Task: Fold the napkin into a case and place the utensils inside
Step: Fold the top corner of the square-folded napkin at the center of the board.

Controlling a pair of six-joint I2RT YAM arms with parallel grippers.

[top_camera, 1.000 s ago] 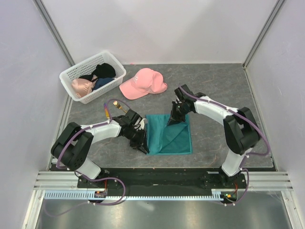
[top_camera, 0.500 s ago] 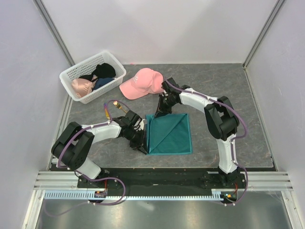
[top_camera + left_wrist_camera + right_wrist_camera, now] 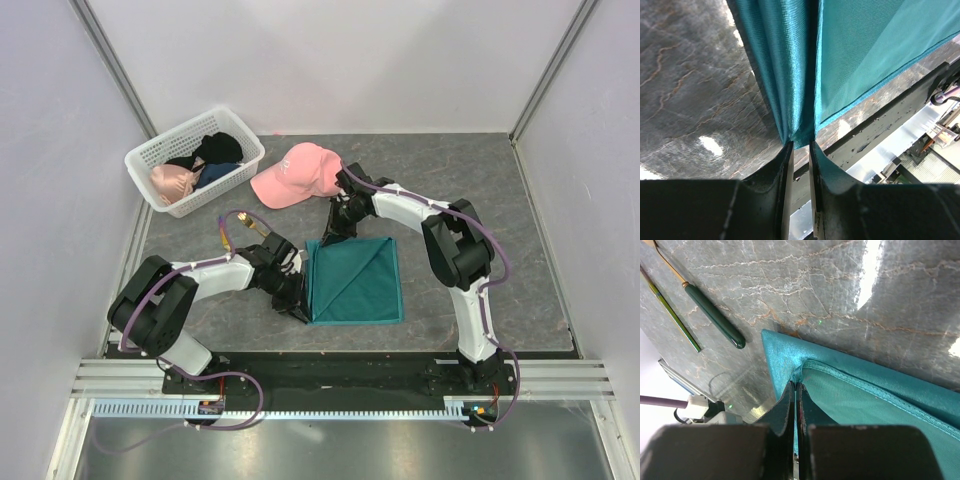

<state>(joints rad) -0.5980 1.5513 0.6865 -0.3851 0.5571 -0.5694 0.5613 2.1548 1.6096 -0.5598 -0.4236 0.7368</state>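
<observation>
The grey marbled tabletop [image 3: 480, 200] stood between white walls. Seen from above, the teal napkin [image 3: 352, 280] lay flat near the arms with a diagonal fold line, and a white basket [image 3: 160, 150] and a pink cap [image 3: 298, 175] lay behind it. The left pincer [image 3: 300, 292] was at its left edge, the right pincer [image 3: 337, 228] at its far left corner.

In the left wrist view, the left pincer was slightly open at a bunched edge of the cloth.

In the right wrist view, the right pincer was clenched on the raised corner hem. The utensils [image 3: 715, 317] lay side by side on the bare stone just beyond.

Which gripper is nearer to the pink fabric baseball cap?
Right. The right gripper pinches the far-left corner of the teal-green cloth napkin, near the pink baseball cap; the left gripper is at the napkin's left edge, farther off.
</observation>
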